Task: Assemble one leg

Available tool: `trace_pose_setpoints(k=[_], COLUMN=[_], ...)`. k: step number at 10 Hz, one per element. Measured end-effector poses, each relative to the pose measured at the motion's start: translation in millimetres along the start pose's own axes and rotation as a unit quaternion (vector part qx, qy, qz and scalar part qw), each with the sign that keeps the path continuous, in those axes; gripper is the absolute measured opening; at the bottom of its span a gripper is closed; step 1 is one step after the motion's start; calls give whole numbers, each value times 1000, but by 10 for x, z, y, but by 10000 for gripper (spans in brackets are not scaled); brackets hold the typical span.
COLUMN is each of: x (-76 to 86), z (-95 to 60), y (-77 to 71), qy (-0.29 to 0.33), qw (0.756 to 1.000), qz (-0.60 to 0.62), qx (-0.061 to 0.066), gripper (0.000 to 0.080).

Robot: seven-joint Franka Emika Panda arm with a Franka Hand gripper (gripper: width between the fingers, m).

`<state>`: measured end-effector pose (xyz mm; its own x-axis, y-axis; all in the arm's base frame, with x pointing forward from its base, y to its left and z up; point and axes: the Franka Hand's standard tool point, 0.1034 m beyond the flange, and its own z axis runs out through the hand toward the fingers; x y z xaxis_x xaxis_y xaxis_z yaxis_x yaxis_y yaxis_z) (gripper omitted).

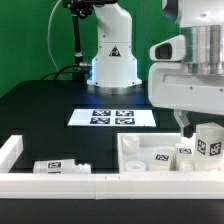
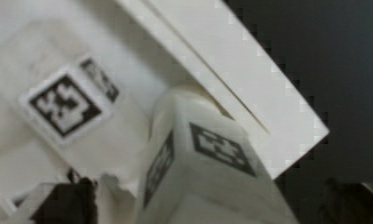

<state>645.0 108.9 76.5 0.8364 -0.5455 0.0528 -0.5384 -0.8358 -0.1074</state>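
Note:
A white leg (image 1: 208, 143) with a black-and-white tag stands upright at the white tray-shaped part's (image 1: 140, 146) corner, at the exterior view's right. My gripper (image 1: 195, 128) hangs just above it. In the wrist view the leg (image 2: 204, 150) sits between my dark fingers (image 2: 62, 205), with a small gap on each side, so the jaws look open around it. A tagged piece in the tray part lies beside the leg. Another leg (image 1: 60, 166) lies flat at the front left. Two tagged pieces (image 1: 160, 155) rest in the tray part.
The marker board (image 1: 112, 117) lies mid-table in front of the robot base (image 1: 110, 55). A white raised barrier (image 1: 60, 182) runs along the front edge and turns up the left side (image 1: 10, 150).

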Motion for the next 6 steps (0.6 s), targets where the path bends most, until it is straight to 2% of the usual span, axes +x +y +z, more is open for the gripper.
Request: trace_pose_setpoints(k=[1, 4, 6], x=[2, -3, -32], z=[-12, 2, 8], y=[0, 17, -6], qy=[0, 1, 2], qw=[997, 985, 959], qz=[-74, -174, -284], qx=[-2, -5, -13], gripper=[642, 649, 649])
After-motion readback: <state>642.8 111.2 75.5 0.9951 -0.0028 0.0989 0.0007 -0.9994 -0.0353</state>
